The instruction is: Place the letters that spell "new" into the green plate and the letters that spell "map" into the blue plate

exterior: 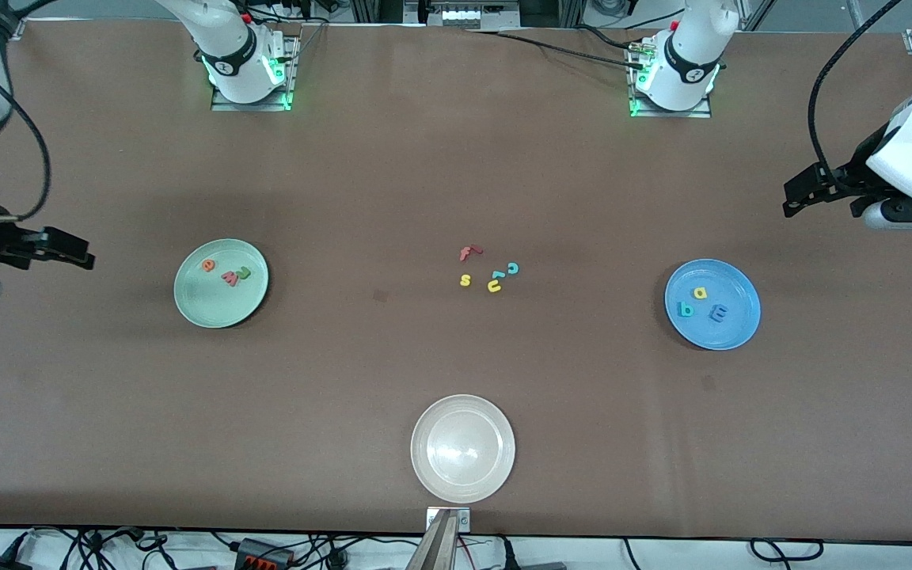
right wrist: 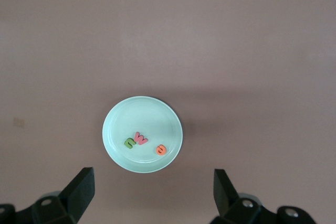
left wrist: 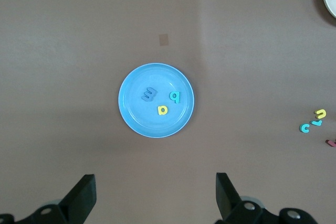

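Note:
The green plate (exterior: 214, 310) lies toward the right arm's end of the table and holds the orange e (exterior: 208, 265), the pink-red w (exterior: 230, 277) and the olive n (exterior: 245, 273). In the right wrist view the same plate (right wrist: 142, 113) shows n (right wrist: 129, 142), w (right wrist: 141, 139) and e (right wrist: 161, 150). The blue plate (exterior: 741, 291) toward the left arm's end holds the yellow a (exterior: 700, 292), teal p (exterior: 685, 309) and blue m (exterior: 719, 313). My left gripper (exterior: 800, 194) hangs open and empty over bare table beside the blue plate (left wrist: 152, 125). My right gripper (exterior: 68, 249) is open and empty beside the green plate.
A whitish-beige plate (exterior: 424, 443) stands empty near the front edge, mid-table. Loose letters lie at the table's centre: red f (exterior: 469, 253), yellow s (exterior: 465, 279), yellow u (exterior: 495, 286), teal c (exterior: 512, 267). Cables run along the front edge.

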